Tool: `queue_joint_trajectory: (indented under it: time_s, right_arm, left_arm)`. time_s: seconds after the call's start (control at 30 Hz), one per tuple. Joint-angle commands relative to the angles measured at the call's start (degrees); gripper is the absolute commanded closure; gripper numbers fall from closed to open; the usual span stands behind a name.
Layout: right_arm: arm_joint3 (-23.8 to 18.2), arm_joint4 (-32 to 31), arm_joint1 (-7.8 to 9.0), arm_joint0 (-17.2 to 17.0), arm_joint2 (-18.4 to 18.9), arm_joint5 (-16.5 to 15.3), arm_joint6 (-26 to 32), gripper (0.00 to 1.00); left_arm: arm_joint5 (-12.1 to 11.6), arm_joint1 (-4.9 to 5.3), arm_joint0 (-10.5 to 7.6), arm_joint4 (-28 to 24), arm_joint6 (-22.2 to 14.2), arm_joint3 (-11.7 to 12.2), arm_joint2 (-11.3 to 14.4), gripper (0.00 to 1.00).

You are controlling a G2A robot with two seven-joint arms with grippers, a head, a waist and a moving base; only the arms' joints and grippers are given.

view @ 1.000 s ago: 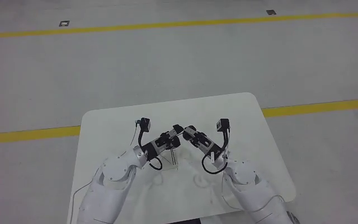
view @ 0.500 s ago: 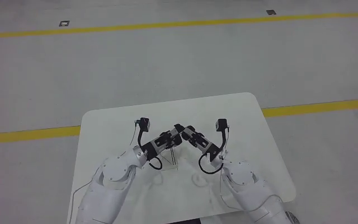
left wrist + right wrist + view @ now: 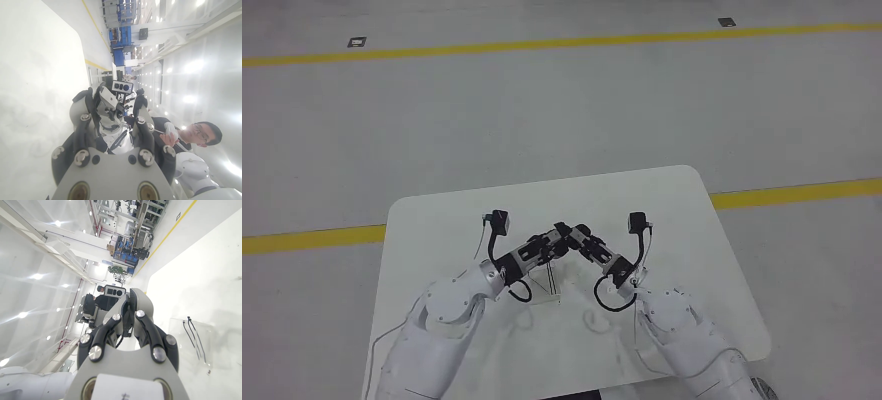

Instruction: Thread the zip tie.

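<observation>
The white bench (image 3: 672,210) is carrying a clear tray (image 3: 175,326), where black zip ties (image 3: 189,333) are lying apart from both arms. The right pincer (image 3: 130,298), fingers pressed together, is sitting closer than a second ago, nosing between the spread fingers of the left pincer (image 3: 115,96).

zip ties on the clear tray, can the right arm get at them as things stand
Probably yes: the zip ties lie uncovered on the clear tray near the right gripper, nothing between.
</observation>
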Motion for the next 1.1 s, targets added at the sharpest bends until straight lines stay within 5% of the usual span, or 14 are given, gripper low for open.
queue_joint_trajectory:
  time_s: [0.0,0.63,1.07]
  right_arm:
    - [0.04,-0.25,-0.01,0.06,-0.09,0.0,-0.04,1.0]
    - [0.34,-2.23,0.05,0.26,-0.38,0.0,-0.71,1.0]
    - [-0.75,-1.97,0.21,-0.11,-0.25,0.0,-0.77,1.0]
  left_arm:
    - [0.03,0.1,-0.19,-0.1,0.2,0.26,0.3,0.61]
    - [0.29,1.24,-1.11,-1.67,1.37,1.38,1.67,0.84]
    - [0.86,2.02,-1.16,-2.17,2.22,1.29,2.4,0.82]
